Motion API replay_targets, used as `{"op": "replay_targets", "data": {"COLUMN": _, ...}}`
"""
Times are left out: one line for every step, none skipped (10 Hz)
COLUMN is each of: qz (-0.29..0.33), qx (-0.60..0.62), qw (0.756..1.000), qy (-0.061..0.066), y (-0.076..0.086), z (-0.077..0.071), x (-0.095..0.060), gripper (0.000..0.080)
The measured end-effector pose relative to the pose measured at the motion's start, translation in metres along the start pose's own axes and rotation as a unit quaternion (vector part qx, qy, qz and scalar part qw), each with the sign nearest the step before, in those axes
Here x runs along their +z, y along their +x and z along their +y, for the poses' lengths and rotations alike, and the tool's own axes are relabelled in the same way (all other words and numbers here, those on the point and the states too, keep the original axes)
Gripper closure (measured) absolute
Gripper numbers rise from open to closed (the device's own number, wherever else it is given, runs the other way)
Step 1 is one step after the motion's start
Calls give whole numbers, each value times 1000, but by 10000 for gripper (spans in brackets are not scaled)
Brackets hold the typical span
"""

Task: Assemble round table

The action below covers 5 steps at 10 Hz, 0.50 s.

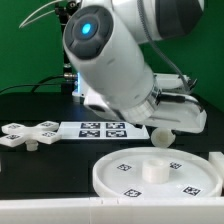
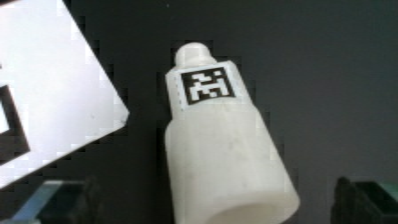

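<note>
The white cylinder leg (image 2: 217,140) lies on its side on the black table, its tagged narrow end pointing away from the wrist. My gripper (image 2: 210,203) is open, with one dark finger (image 2: 50,202) on each side of the leg's thick end and a gap on both sides. In the exterior view the arm hides the fingers, and only the leg's end (image 1: 160,136) shows below the hand. The large rimmed round disc (image 1: 120,170) lies at the front on the exterior view's right. The cross-shaped base piece (image 1: 27,133) lies on the exterior view's left.
The marker board (image 1: 100,129) lies flat on the table between the base piece and the leg. It also shows in the wrist view (image 2: 54,90), close beside the leg. A green wall stands behind the table.
</note>
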State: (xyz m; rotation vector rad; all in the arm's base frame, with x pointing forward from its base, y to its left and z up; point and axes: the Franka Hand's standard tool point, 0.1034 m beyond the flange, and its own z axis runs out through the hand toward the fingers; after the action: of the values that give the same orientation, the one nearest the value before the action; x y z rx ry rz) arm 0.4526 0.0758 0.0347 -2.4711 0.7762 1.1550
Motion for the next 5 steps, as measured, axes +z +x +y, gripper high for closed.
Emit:
{"op": "replay_targets", "data": {"qz": -4, "qx": -5, "qw": 1000, "qy": 0, "y": 3, "z": -2, "x": 1, "gripper": 150}}
{"op": "replay_targets", "data": {"qz": -32, "qx": -7, "qw": 999, "qy": 9, "y": 0, "z": -2, "x": 5, "gripper": 150}}
{"op": "replay_targets", "data": {"qz": -34, "qx": -5, "qw": 999, "qy": 9, "y": 3, "z": -1, "x": 6, "gripper": 150}}
{"op": "replay_targets", "data": {"qz": -33, "qx": -6, "qw": 999, "qy": 9, "y": 3, "z": -2, "x": 6, "gripper": 150}}
{"op": "replay_targets", "data": {"qz": -32, "qx": -7, "qw": 999, "qy": 9, "y": 3, "z": -2, "x": 7, "gripper": 150}}
